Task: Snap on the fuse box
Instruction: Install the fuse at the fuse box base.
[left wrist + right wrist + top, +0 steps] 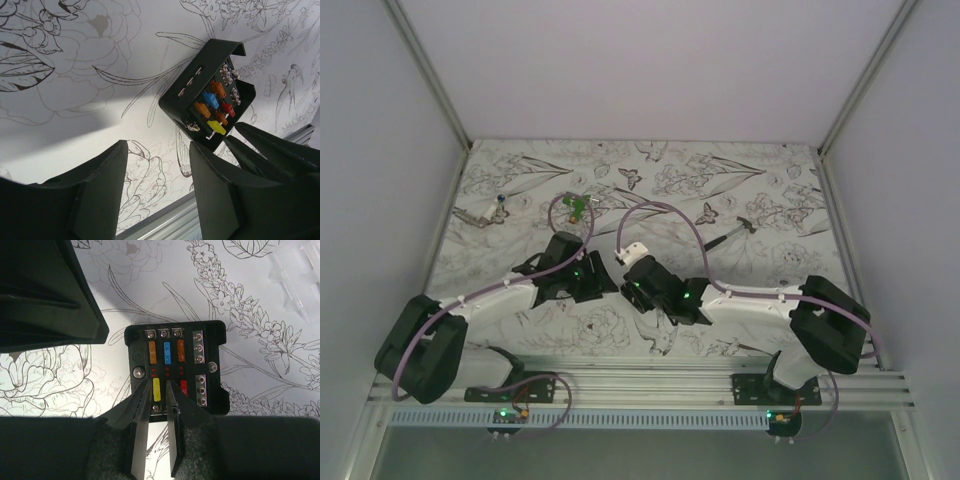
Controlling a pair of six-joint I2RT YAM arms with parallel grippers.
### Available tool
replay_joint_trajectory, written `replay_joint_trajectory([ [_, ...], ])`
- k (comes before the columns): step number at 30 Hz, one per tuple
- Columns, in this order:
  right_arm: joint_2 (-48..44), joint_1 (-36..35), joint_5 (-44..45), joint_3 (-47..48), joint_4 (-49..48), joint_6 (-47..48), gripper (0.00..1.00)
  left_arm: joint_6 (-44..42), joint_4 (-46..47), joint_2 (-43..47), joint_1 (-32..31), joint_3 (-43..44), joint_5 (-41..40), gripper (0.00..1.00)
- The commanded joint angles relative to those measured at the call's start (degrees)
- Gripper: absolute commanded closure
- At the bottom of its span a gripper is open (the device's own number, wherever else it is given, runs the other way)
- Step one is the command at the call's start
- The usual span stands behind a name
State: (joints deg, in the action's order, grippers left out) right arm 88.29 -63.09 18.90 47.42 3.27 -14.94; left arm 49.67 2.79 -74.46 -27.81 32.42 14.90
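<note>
Fuse box (175, 365) is found mid-table on the floral table (75, 125), between both arms; its near edge is pinched by the right gripper (158, 385), fingers narrowed tight; left gripper (157, 145) is held half open just beside it, nothing gripped.

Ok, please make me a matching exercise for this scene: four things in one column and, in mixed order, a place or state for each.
Things:
1. fuse box
2. green piece
3. thin dark tool
4. left gripper

Places or states:
a. open, holding nothing
b. far half of the table, left of centre
c. coloured fuses showing inside
d. far half of the table, right of centre

Pairs: 1-c, 2-b, 3-d, 4-a
</note>
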Motion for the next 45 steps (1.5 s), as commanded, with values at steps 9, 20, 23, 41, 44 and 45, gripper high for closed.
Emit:
replay_joint_trajectory([
  [9,1.16,0.61,-1.15,1.89,0.86,1.08,0.84,1.16,1.82,-4.22,-1.99,2.76,1.16,0.52],
  [20,3.78,0.63,-1.26,1.45,1.01,0.8,0.87,2.16,3.5,-7.35,-2.86,3.7,1.18,0.55],
  [23,3.57,0.61,-1.96,1.4,1.24,0.67,0.87,2.44,3.74,-7.64,-2.94,3.7,1.11,0.56],
  [41,0.35,0.6,-2.68,-0.97,3.24,-1.01,0.92,3.24,4.44,-8.6,-3.3,3.52,0.83,0.6],
  [44,1.1,0.6,-2.68,-0.48,3.23,-0.91,0.92,3.24,4.49,-8.43,-3.39,3.52,0.93,0.6],
  [45,2.52,0.6,-2.76,-0.29,3.24,-0.88,0.92,3.24,4.51,-8.32,-3.39,3.49,0.95,0.6],
])
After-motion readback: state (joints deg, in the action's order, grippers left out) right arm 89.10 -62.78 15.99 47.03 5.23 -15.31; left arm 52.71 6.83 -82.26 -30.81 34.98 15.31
